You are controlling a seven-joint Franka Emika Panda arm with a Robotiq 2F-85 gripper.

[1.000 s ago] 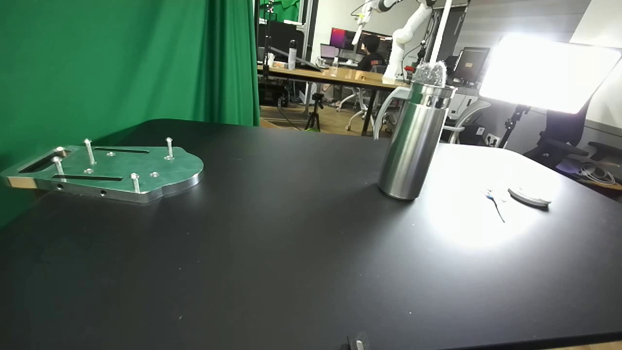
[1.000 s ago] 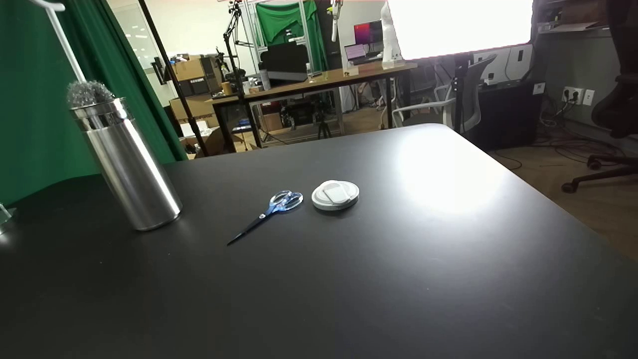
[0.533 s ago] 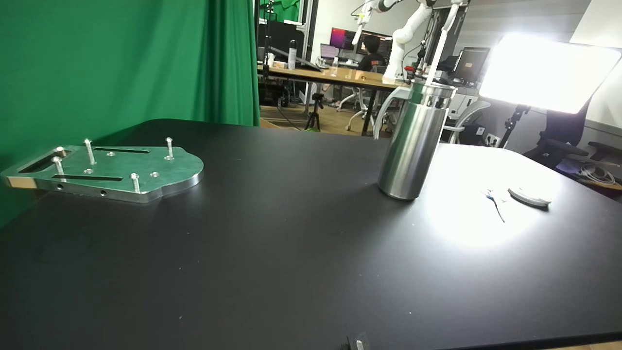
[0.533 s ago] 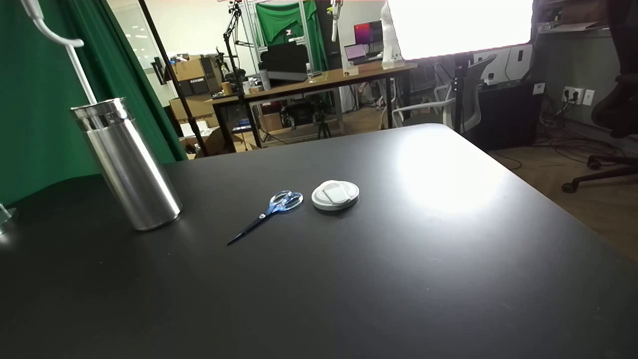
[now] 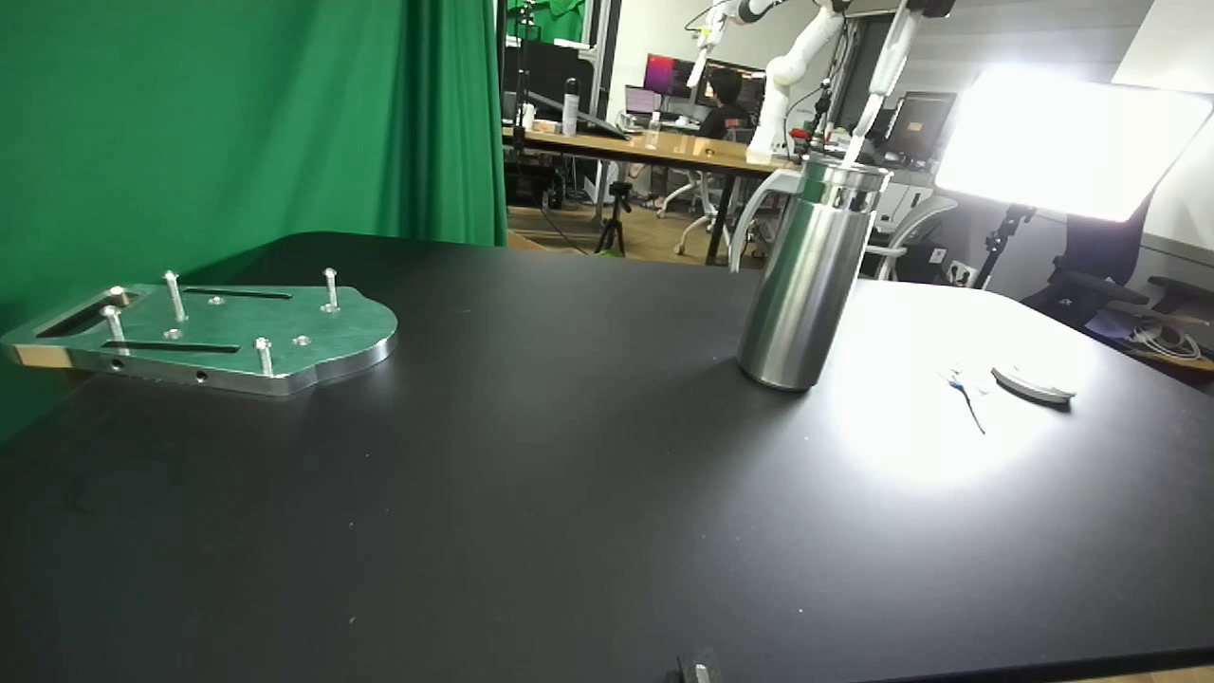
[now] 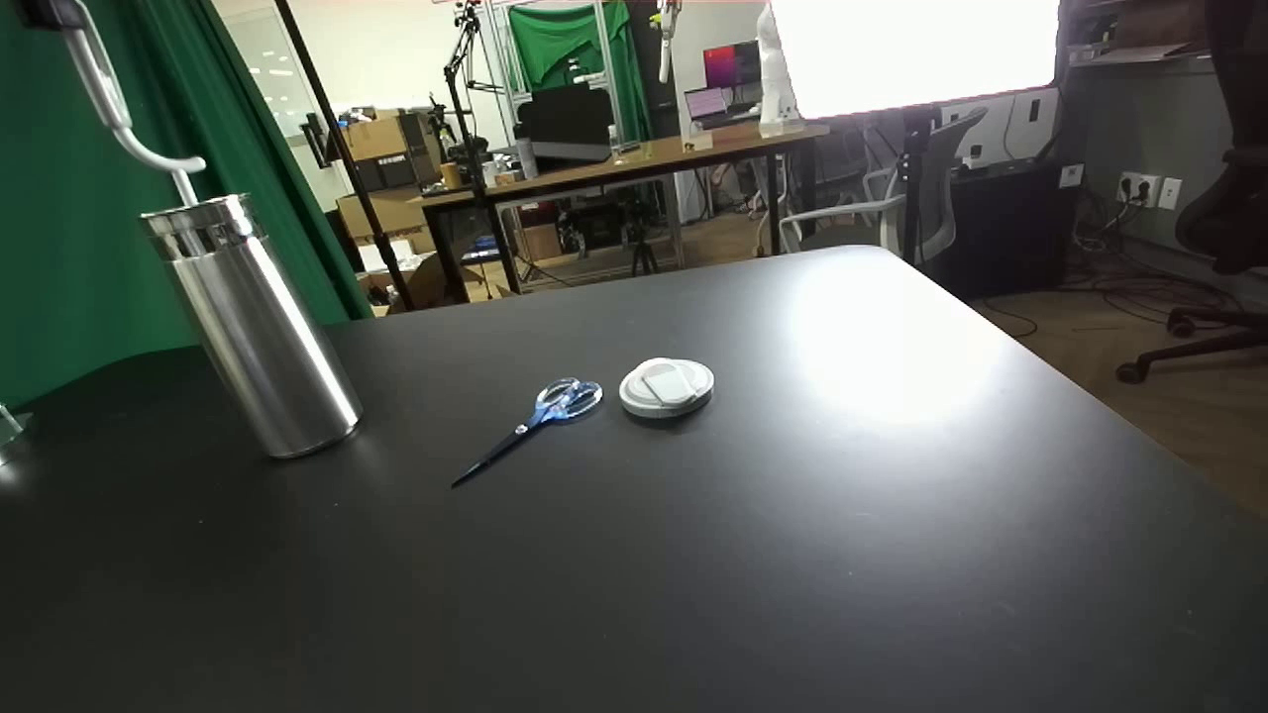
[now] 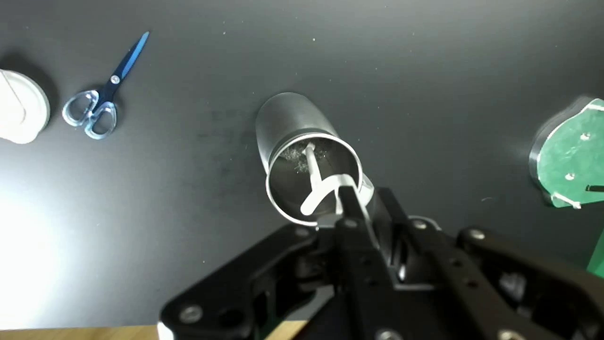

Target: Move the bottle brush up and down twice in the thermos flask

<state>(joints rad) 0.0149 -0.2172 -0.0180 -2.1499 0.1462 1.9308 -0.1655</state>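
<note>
The thermos flask is a tall brushed-steel cylinder standing on the black table, seen in both exterior views (image 5: 806, 280) (image 6: 260, 337) and from above in the wrist view (image 7: 290, 113). The bottle brush has a white rod with a curved, hooked handle (image 5: 887, 66) (image 6: 99, 74). Its rod goes down into the flask's mouth, and grey bristles show inside in the wrist view, where the hook (image 7: 321, 193) is over the opening. My gripper (image 7: 368, 198) is shut on the handle above the flask. Only its dark tip shows at the top of both exterior views (image 5: 934, 8) (image 6: 50, 12).
Blue-handled scissors (image 6: 540, 416) (image 7: 111, 89) and a white round lid (image 6: 666, 388) (image 7: 21, 108) lie on the table beside the flask. A green plate with pegs (image 5: 237, 327) (image 7: 573, 160) lies on the flask's other side. A bright lamp panel (image 5: 1072, 142) stands behind the table.
The brush has moved down: its bristles stood above the flask's rim one second ago and are now inside. The gripper tip has come down into the exterior views. The flask has not moved.
</note>
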